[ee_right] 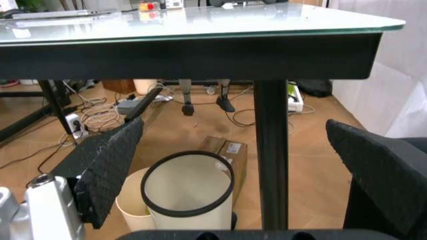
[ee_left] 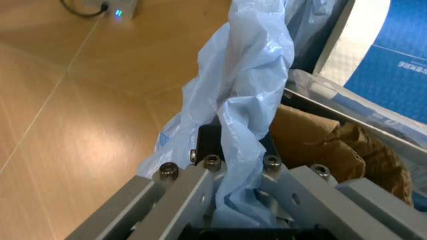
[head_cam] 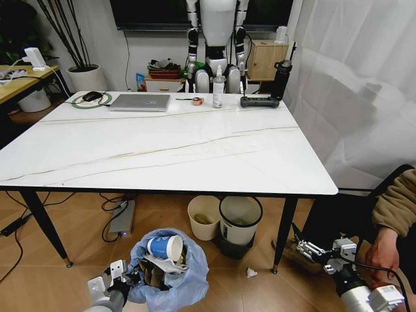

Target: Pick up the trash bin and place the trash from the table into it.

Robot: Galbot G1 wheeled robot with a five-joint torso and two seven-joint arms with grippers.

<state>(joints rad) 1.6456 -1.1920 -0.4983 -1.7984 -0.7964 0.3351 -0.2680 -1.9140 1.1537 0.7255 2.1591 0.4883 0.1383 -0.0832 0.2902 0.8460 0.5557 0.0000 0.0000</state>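
One trash bin (head_cam: 170,273) hangs low over the floor before the bench's (head_cam: 162,153) near edge, one blue paper cup (head_cam: 164,247) inside. The left gripper's (head_cam: 120,278) fingers pinch its liner. The right gripper's (head_cam: 311,250) two fingers stand wide apart, holding nothing, near two other bins under the bench.

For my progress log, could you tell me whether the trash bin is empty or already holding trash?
Holding trash: the trash bin, gripped by the left gripper, contains a blue paper cup and brown cardboard.
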